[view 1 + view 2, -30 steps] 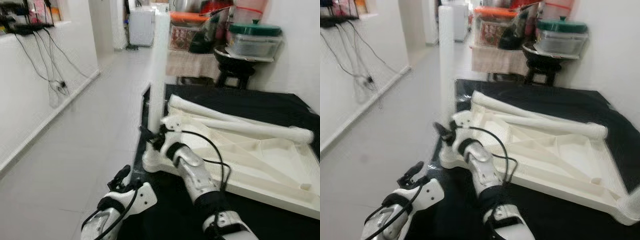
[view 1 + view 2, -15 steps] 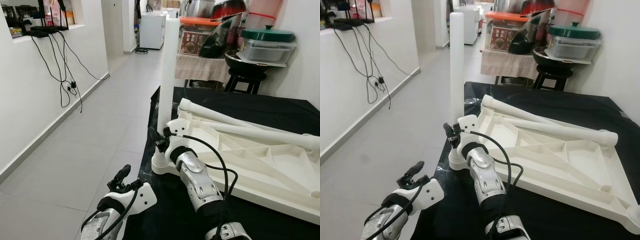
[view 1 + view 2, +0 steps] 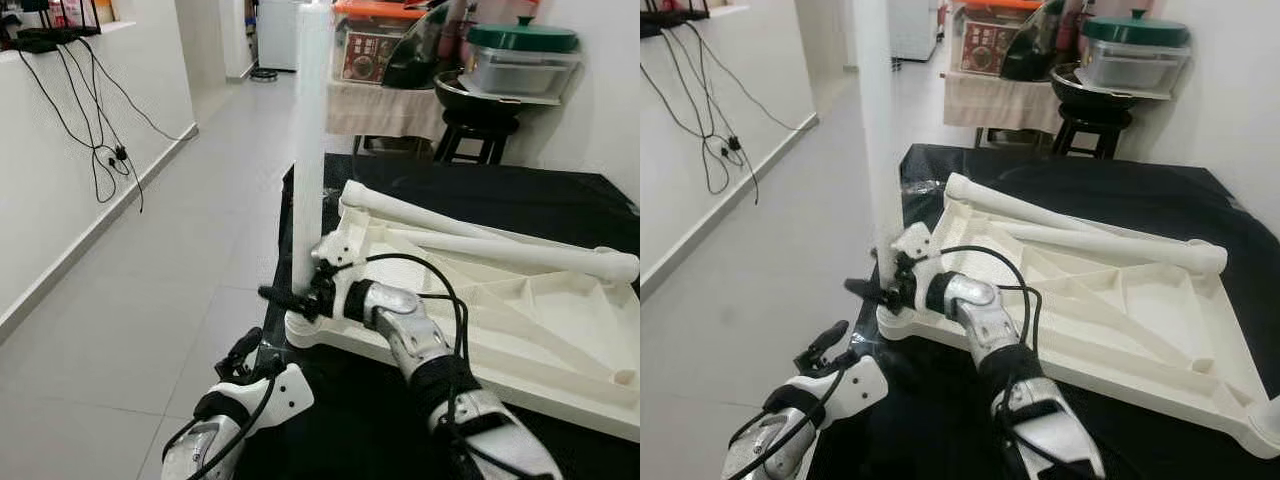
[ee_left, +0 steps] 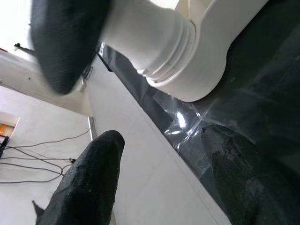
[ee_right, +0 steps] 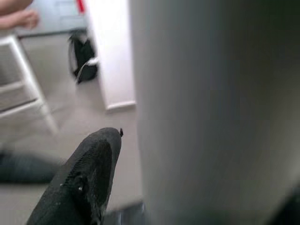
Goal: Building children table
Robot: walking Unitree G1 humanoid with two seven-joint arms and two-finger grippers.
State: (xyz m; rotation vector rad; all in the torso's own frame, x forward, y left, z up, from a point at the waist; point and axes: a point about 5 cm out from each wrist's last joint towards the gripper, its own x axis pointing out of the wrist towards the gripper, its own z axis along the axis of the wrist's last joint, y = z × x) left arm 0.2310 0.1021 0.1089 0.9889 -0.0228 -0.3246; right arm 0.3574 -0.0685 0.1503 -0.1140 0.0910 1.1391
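The white children's table top lies upside down on a black mat. One white leg stands upright in its near left corner socket. Two more legs lie across the underside. My right gripper reaches in from the right and is open around the upright leg just above the socket, one finger beside the leg. My left gripper hangs low at the mat's near left edge, open, empty, and facing the corner socket.
Grey tiled floor runs along the mat's left side to a white wall with dangling cables. Behind the mat stand a cloth-covered stand with boxes and a black stool bearing a pan and lidded containers.
The view has shifted. My right forearm has swung from below the leg to its right, and the wrist has turned so one finger now points left past the leg's base. The left arm is unchanged.
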